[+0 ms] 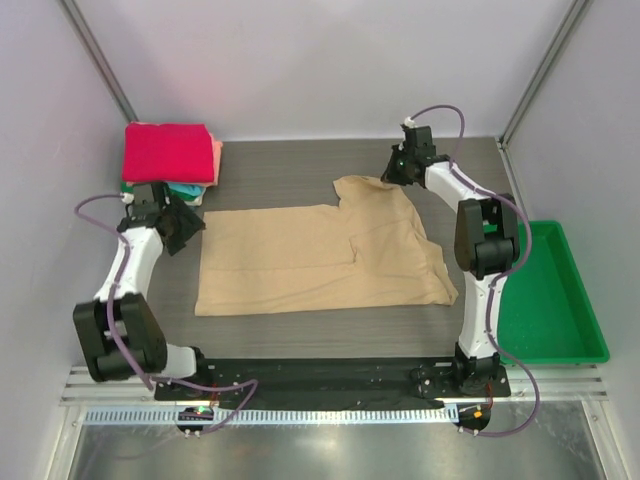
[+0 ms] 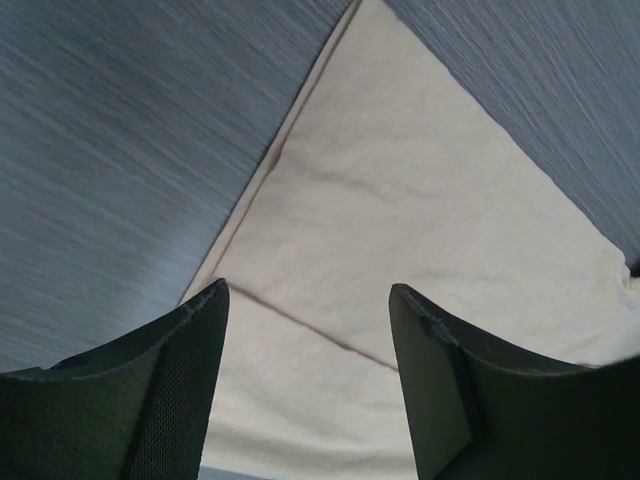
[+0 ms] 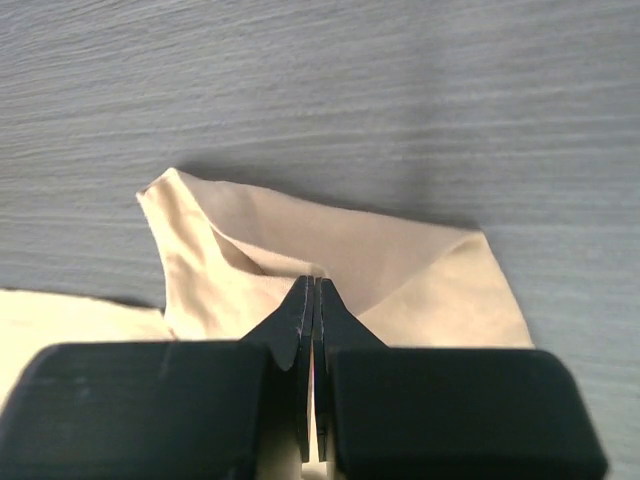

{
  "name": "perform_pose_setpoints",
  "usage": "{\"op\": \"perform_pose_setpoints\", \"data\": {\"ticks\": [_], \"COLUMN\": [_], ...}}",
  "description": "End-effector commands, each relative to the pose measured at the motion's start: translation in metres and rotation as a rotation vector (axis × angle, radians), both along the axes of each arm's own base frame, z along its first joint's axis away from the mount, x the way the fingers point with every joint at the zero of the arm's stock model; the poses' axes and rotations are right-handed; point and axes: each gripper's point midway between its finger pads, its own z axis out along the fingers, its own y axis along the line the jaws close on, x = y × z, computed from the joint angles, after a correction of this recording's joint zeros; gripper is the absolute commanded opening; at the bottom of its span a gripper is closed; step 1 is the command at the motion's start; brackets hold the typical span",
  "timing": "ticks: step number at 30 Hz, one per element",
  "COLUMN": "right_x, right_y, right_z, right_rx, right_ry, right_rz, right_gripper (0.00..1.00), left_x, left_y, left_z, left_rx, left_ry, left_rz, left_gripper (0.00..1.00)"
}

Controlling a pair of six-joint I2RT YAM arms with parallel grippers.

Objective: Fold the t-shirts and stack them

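tan t-shirt point(image 1: 320, 255), soft and creased, pinched by right end effector point(image 3: 315, 284); left end effector point(image 2: 308, 288) apart.

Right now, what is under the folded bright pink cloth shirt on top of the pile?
Under the bright pink folded shirt peek a salmon cloth edge and a teal cloth strip. How many shirts lie there cannot be seen: the pink one covers their middles.
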Motion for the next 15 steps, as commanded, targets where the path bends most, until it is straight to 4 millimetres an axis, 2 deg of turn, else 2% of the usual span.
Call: {"op": "perform_pose_setpoints", "data": {"ticks": [1,3,5,6,8,10,15], "right_x": [-0.002,-0.011,-0.017,-0.022,-0.027,-0.034,-0.045], "right_y": [0.006,0.009,0.012,0.013,0.013,0.012,0.017], "right_z": [0.048,0.044,0.053,0.048,0.054,0.049,0.048], "right_rx": [0.074,0.097,0.125,0.129,0.135,0.135,0.165], "right_ry": [-0.110,-0.101,-0.116,-0.106,-0.118,-0.104,-0.097], "right_rz": [0.007,0.022,0.031,0.034,0.041,0.041,0.059], "right_gripper": [0.01,0.01,0.01,0.01,0.01,0.01,0.01], "left_x": [0.044,0.053,0.069,0.079,0.095,0.109,0.129], "left_y": [0.008,0.015,0.022,0.022,0.022,0.022,0.013], "left_z": [0.011,0.000,-0.007,-0.006,-0.014,-0.027,-0.056], "left_rx": [0.039,0.068,0.102,0.120,0.168,0.185,0.216], "left_ry": [-0.065,-0.029,-0.009,-0.026,-0.017,-0.005,0.027], "left_rz": [0.013,0.027,0.029,0.020,0.008,0.006,-0.036], "left_gripper": [0.65,0.64,0.63,0.63,0.63,0.63,0.61]}}
